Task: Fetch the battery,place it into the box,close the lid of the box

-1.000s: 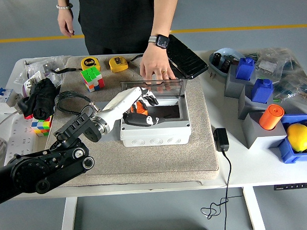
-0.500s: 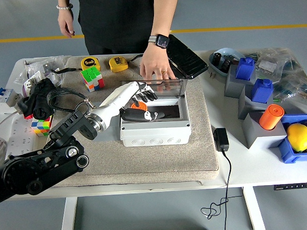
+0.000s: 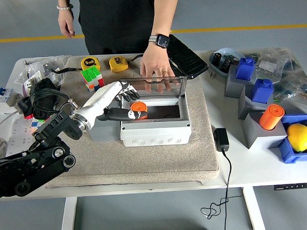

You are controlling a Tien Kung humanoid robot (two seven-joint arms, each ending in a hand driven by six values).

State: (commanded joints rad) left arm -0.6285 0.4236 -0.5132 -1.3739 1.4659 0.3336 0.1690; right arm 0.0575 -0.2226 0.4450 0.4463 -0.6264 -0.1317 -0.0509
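Pulling back toward the left of the frame, the left robot hand [image 3: 123, 94] hangs with fingers spread, holding nothing. An orange battery [image 3: 138, 107] lies inside the grey box [image 3: 154, 132] at centre. Its lid [image 3: 152, 85], steadied by a person's hand [image 3: 155, 68], remains to be closed.

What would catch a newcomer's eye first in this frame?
The robot's left hand at the left rim of the open grey box mid-table, with the orange battery lying inside the box just beside its fingers. Right behind, a person's hand with a smartwatch rests at the top edge of the upright clear lid. At the far right, a yellow lemon in a blue bin stands out.
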